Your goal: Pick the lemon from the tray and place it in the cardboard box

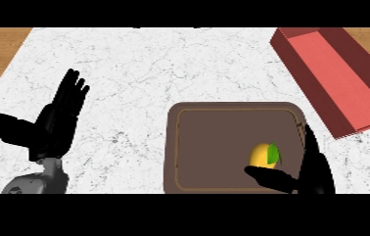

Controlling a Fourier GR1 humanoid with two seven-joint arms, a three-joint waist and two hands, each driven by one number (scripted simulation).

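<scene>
Lemon [262,156] sits near the tray's [217,147] right rim, unlifted. We hold our right hand [311,174] spread round it, not yet pinching. Grasp step, we judge: next close, lift, carry to the box [325,78] beyond the tray's far-right corner. We rest our left hand [57,122] open, well left of the tray.

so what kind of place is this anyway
Probably a kitchen counter: a white marbled top with wood at its edges, a brown tray holding a lemon, and a red box at the far right.
</scene>
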